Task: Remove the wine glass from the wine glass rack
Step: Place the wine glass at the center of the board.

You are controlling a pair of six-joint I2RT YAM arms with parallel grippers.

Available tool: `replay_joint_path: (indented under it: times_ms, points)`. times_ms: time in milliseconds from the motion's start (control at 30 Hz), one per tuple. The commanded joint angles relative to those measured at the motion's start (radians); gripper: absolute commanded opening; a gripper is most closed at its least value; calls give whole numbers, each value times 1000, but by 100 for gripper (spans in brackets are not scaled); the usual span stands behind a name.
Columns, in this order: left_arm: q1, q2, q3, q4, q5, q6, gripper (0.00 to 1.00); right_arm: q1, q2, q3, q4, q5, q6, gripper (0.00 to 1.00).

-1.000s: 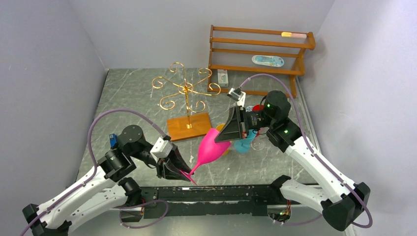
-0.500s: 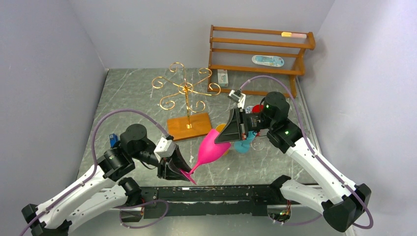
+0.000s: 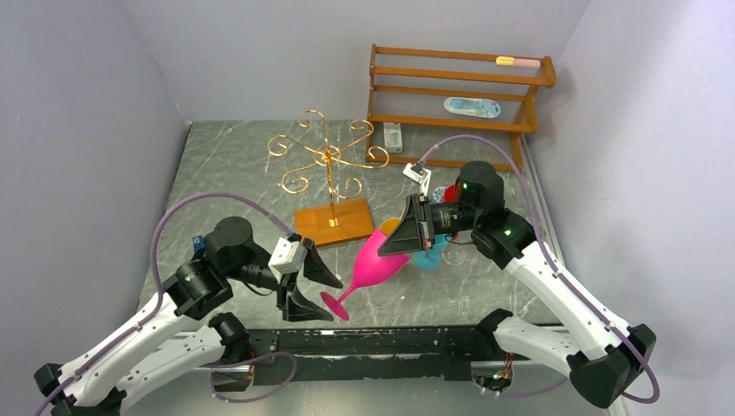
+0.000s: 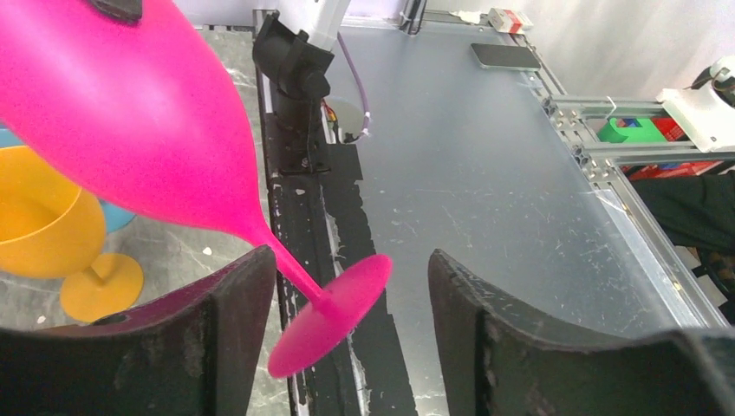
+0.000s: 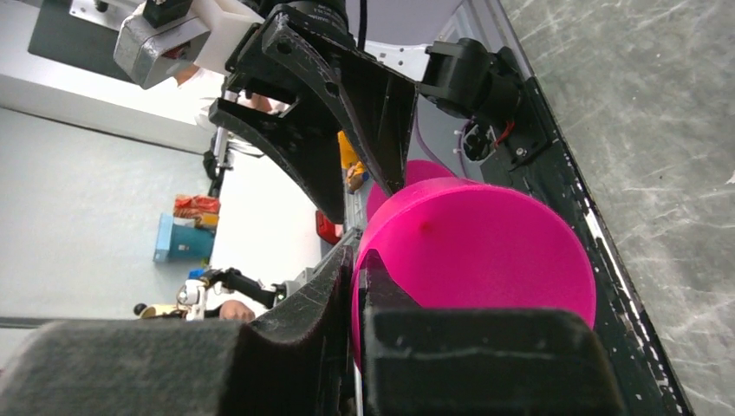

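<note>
left gripper (image 3: 334,299) is held high near the front edge of the table (image 3: 225,173), jaws wide. on my left wrist cam the foot and lower stem of the wine glass (image 4: 130,113) sit in the gap between the fingers (image 4: 485,338). the stem passes right by one finger, can't tell if it touches. nothing clamped there.

wine glass rack (image 3: 328,156) stands mid-table on its wooden base, upright, no glass on the curled arms that i can see.

the pink wine glass (image 3: 373,260) is off the rack, just front-right of its base. it's tilted, foot down toward the left gripper and bowl up toward the right one.

right gripper (image 3: 400,238) is closed narrow on the bowl's rim. right wrist cam shows the two pads (image 5: 303,347) pinching the rim wall, one inside and one outside.

a yellow glass (image 4: 35,225) and a teal glass (image 3: 425,256) sit just behind the pink bowl, under the right wrist.

wooden shelf (image 3: 459,87) is at the back right.
</note>
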Motion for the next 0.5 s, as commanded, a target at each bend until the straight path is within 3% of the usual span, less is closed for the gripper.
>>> replay_joint_path:
  times_ms: [0, 233, 467]
  points:
    - [4, -16, 15, -23, -65, 15, 72, 6, 5, 94, -205, 56, -167, 0]
    - [4, 3, 29, -49, -154, 1, 77, 6, 13, 192, -516, 227, -364, 0]
    - [4, 19, 37, -67, -289, -4, 78, 23, -33, 204, -668, 471, -409, 0]
